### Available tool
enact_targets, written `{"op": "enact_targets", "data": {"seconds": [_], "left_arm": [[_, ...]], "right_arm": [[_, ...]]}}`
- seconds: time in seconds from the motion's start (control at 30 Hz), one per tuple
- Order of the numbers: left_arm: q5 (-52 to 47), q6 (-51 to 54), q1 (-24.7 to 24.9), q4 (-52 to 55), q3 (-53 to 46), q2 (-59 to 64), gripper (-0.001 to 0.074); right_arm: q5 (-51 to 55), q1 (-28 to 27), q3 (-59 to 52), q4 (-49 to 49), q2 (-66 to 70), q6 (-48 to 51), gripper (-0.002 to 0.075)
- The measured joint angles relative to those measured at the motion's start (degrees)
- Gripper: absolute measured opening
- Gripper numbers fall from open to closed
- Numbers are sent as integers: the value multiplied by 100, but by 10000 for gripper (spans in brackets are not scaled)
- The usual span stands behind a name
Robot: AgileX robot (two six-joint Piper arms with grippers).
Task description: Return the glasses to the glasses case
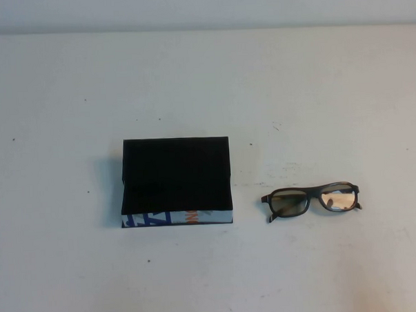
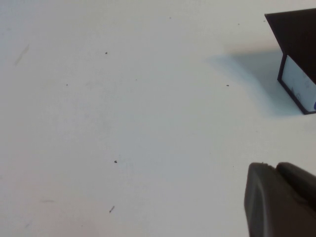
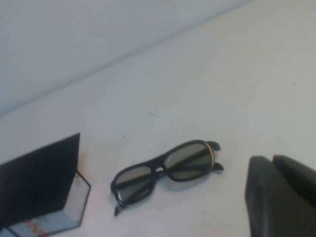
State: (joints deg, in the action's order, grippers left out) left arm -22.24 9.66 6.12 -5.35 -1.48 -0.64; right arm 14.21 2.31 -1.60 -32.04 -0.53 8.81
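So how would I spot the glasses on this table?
On the white table, find the black glasses case near the middle. The glasses lie apart on its right: dark frame, tinted lenses, arms folded. Left gripper and right gripper touch nothing.

No readable txt anywhere. Glasses case point(image 1: 176, 178) had blue + orange print on its white front edge, high view, but letters couldn't be made out; same in right wrist view, only orange smudges. Glasses point(image 1: 312, 200) showed no brand/marking. Left gripper point(image 2: 281, 200) and right gripper point(image 3: 281, 195) each sat at frame corner of own wrist view, no labels visible.
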Motion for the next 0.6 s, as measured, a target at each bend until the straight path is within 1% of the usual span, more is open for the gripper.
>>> {"op": "enact_targets", "data": {"seconds": [0.1,0.23,0.47,0.6], "left_arm": [[0,0,0,0,0,0,-4],[0,0,0,0,0,0,-4],[0,0,0,0,0,0,-4],[0,0,0,0,0,0,-4]], "right_arm": [[-185,0,0,-460,0,0,-11],[-342,0,0,-1458,0,0,-11],[-463,0,0,-2110,0,0,-11],[-183,0,45,-2428,0,0,-11]]}}
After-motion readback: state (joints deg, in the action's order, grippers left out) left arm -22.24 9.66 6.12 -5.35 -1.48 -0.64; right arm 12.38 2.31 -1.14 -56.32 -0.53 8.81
